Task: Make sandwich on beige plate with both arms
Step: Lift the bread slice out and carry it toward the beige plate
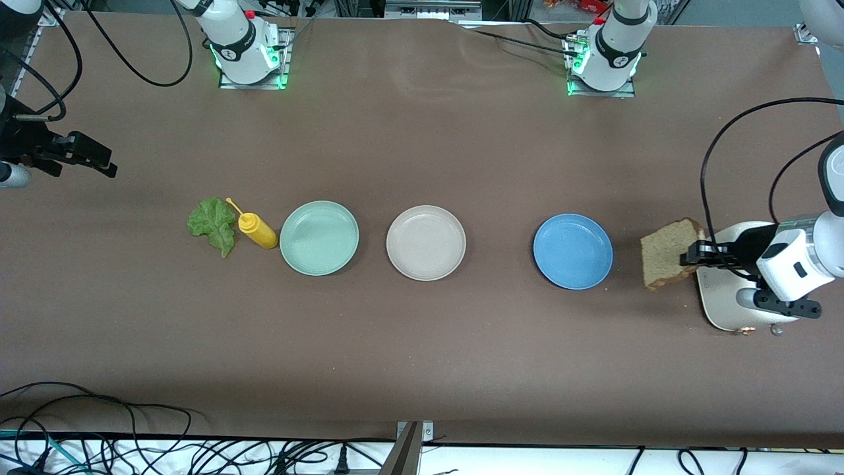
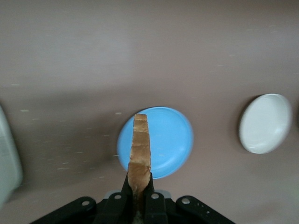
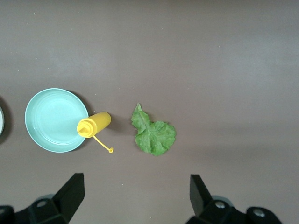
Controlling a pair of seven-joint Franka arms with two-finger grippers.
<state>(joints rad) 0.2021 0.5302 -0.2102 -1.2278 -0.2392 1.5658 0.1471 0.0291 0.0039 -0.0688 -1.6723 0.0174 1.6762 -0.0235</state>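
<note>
While the right pincer (image 3: pixel 135 196) waits spread apart above the ruffled green lettuce leaf (image 1: pixel 213 224), the left pincer (image 1: pixel 700 253) clamps a squarish brown bread slice (image 1: pixel 671 253).
Held on edge for carrying, its long axis points toward the round blue plate (image 1: pixel 572 251); the pale beige plate (image 1: pixel 426 242) sits bare mid-worktop (image 1: pixel 422 369).

Bread slice (image 1: pixel 671 254) held upright, lettuce leaf (image 1: pixel 213 224) flat, beige plate (image 1: pixel 426 242) empty
</note>
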